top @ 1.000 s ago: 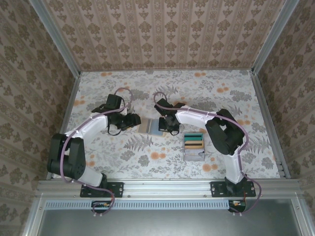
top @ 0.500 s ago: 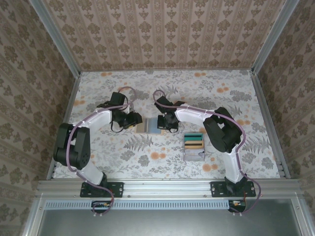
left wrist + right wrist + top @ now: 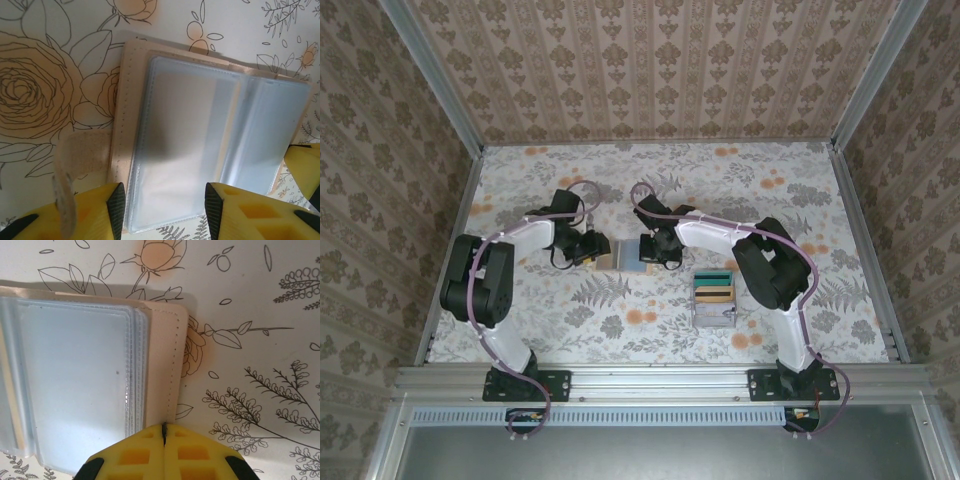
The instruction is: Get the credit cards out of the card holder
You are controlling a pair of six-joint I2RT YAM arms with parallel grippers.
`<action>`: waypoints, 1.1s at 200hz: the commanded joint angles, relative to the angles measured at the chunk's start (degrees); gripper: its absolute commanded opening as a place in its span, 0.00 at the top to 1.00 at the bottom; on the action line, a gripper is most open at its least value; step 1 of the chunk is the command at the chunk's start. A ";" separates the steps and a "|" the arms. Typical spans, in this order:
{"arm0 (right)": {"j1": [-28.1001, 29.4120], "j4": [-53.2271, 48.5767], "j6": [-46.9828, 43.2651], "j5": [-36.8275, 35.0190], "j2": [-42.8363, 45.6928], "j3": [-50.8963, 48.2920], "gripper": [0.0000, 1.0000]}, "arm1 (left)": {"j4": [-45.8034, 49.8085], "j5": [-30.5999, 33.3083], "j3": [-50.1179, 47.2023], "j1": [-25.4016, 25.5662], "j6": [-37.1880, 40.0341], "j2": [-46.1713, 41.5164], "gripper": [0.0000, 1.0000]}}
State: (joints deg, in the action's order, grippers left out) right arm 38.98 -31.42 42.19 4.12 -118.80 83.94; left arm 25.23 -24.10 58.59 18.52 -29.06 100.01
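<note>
Step in hand, as judged: holding the card holder (image 3: pixel 620 255) open and flat so the sleeves could be reached. No card was drawn yet.

The card holder lay open around the middle of the table (image 3: pixel 770 170), between the two claws. It had a tan stitched cover and frosted clear sleeves stacked inside, with a tan closure tab (image 3: pixel 65 165) sticking out by its left edge. The sleeves looked pale and blank in both wrist views, so I could not tell whether a card sat inside.

The left claw (image 3: pixel 588 248) was over the left half with its jaws partway apart and nothing between them. The right claw (image 3: pixel 655 252) was fully closed with its tip at the tan right edge, probably pinning it. Contact was not certain.

A clear box (image 3: pixel 713 295) sat to the right of the holder, nearer the table's near edge. It showed teal and yellow strips, possibly the credit cards, but they were too small to tell.

Next move, as judged: keep the right edge pinned and bring the left claw down to a sleeve mouth. Then pinch a card edge and slide it out flat. Thin, slick plastic would be easy to miss.
</note>
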 commanded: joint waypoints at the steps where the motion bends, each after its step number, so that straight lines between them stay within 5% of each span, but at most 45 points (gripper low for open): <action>1: -0.07 -0.74 -0.51 1.68 -1.82 1.22 1.00 | -0.70 0.21 1.27 0.62 1.02 1.21 0.51; 102: -0.15 -0.92 -0.62 2.48 -2.86 1.99 1.00 | -3.82 -4.59 1.11 2.48 0.67 1.00 0.54; 181: -0.20 -0.84 -0.36 2.38 -3.10 2.26 1.00 | -4.08 -5.86 2.78 4.14 0.67 -1.92 0.46; 220: -0.31 -0.84 -0.29 2.39 -3.10 2.51 1.00 | -2.51 -4.68 3.55 4.39 1.54 -1.39 0.24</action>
State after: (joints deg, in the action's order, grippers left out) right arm 38.81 -31.83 42.17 5.28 -119.96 85.58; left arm 22.22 -27.92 60.62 22.61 -28.49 100.01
